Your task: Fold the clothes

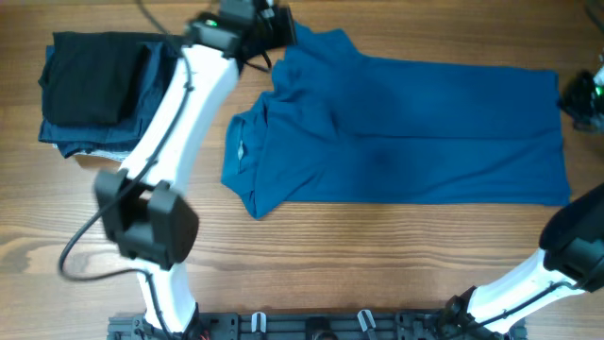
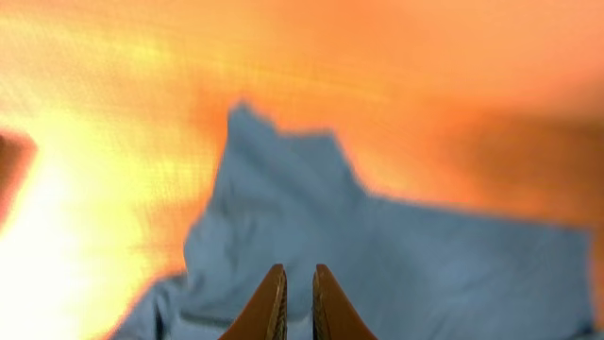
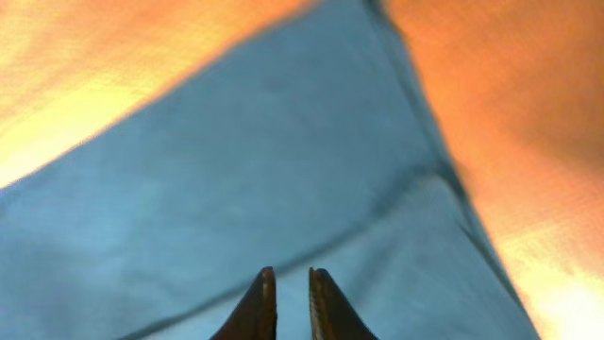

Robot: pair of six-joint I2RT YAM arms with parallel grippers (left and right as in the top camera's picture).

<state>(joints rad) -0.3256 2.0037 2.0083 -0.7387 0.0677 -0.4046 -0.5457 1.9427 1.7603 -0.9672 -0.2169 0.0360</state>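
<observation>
Overhead shows blue shirt (image 1: pixel 406 127) spread beside folded stack (image 1: pixel 94 90)

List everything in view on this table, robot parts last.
blue shirt: one, teal blue, spread across the table's middle and right
stack of folded clothes: one, black garment on top of blue ones, upper left of the overhead view
table: one, brown wood, under everything
cable: one, black, looping beside the left arm
left arm: one, white, reaching toward the shirt's upper left
right arm: one, white and black, lower right
left gripper: one, fingers close together over the shirt, grip unclear
right gripper: one, same, over the shirt
</observation>
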